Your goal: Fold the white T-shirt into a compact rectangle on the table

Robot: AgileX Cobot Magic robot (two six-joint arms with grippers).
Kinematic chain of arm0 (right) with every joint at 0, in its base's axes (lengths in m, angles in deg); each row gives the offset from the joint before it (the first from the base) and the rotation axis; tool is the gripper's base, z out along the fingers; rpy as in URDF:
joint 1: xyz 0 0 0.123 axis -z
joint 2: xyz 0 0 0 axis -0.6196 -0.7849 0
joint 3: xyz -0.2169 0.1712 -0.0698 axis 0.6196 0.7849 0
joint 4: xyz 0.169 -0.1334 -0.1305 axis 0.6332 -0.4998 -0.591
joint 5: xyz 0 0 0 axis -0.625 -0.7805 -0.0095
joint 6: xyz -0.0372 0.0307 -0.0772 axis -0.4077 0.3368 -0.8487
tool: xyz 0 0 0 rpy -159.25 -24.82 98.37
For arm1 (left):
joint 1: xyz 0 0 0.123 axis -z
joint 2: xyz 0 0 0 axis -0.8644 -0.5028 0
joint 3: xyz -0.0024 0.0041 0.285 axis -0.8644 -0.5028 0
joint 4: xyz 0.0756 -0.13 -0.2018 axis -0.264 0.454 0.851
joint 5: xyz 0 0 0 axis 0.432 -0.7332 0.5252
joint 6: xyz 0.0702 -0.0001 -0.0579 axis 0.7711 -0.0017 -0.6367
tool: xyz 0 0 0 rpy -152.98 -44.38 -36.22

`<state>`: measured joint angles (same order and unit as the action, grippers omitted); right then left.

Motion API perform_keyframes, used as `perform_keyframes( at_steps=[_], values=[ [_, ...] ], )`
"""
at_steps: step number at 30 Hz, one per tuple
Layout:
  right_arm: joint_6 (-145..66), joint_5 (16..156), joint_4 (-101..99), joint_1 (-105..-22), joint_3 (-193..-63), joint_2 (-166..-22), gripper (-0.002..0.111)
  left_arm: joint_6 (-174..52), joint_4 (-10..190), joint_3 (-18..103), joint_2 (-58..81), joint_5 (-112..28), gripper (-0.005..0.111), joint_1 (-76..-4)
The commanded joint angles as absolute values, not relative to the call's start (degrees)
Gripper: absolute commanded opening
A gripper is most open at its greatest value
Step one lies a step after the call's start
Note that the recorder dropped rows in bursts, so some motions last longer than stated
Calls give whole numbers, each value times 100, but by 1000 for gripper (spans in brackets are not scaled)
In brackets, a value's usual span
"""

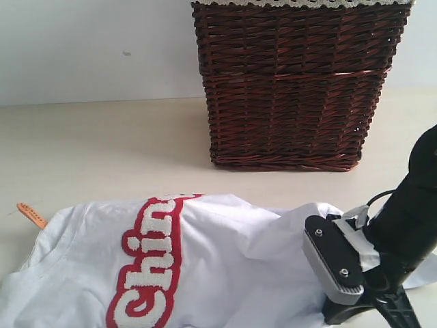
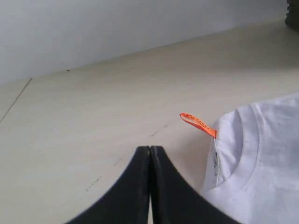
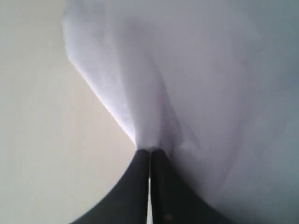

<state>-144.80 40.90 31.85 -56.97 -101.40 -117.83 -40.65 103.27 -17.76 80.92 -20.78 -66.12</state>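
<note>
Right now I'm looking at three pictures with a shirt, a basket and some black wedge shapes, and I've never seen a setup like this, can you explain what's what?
This is a robot with two arms, each ending in a pair of jaws. One picture is taken from a camera off the arms. It shows a white T-shirt with red and white lettering lying on a pale table, a dark wicker basket behind it, and the right arm's gripper down at the shirt.

The other two pictures come from cameras on the wrists, so the black wedges are the jaws themselves. The right gripper is closed on a pinch of the white cloth. The left gripper is closed on nothing, over bare table beside the shirt's collar and its orange tag.
</note>
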Motion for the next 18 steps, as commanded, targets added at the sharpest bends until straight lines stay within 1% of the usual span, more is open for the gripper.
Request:
perform_keyframes(
  at_steps=[1, 2, 3, 9, 14, 18],
  values=[
    [-14483, 2085, 3027, -5692, -10447, -11112, 0, -4084, 10343, -1795, 8126, -2087, 0, -6584],
    [-14483, 1628, 3027, -5692, -10532, -10975, 0, -4084, 10343, -1795, 8126, -2087, 0, -6584],
    [-14483, 1573, 3027, -5692, -10609, -10859, 0, -4084, 10343, -1795, 8126, -2087, 0, -6584],
    [-14311, 1573, 2536, -5692, -10663, -10622, 0, -4084, 10343, -1795, 8126, -2087, 0, -6584],
    [-13426, 1573, 1830, -5692, -10639, -10622, 0, -4084, 10343, -1795, 8126, -2087, 0, -6584],
    [-13273, 1573, 1629, -5692, -10613, -10563, 0, -4084, 10343, -1795, 8126, -2087, 0, -6584]
  ],
)
